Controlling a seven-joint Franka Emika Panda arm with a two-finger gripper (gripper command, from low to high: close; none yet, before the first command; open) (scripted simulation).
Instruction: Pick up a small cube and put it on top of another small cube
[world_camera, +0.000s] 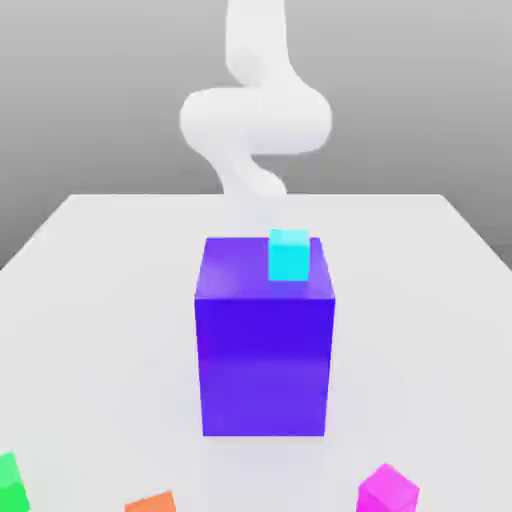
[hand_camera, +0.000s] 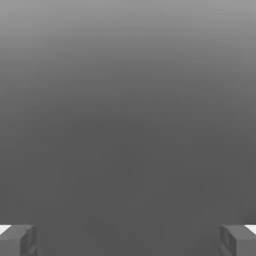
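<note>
The small cube (world_camera: 387, 492), bright magenta, lies on the white table at the front of the exterior view's right. A small cyan cube (world_camera: 289, 254) rests on top of the big purple-blue block (world_camera: 265, 340) in the middle of the table. The white arm (world_camera: 255, 120) curls up behind the block, far from the magenta cube. In the hand view my gripper (hand_camera: 128, 241) is open, its two grey fingertips (hand_camera: 17, 240) standing wide apart with nothing between them, in front of a plain grey background.
A green cube (world_camera: 10, 482) sits at the front of the exterior view's left and an orange cube (world_camera: 150, 503) lies at the front edge. The tall purple-blue block stands between the arm and these front cubes. The white table (world_camera: 100, 300) reaches to both sides.
</note>
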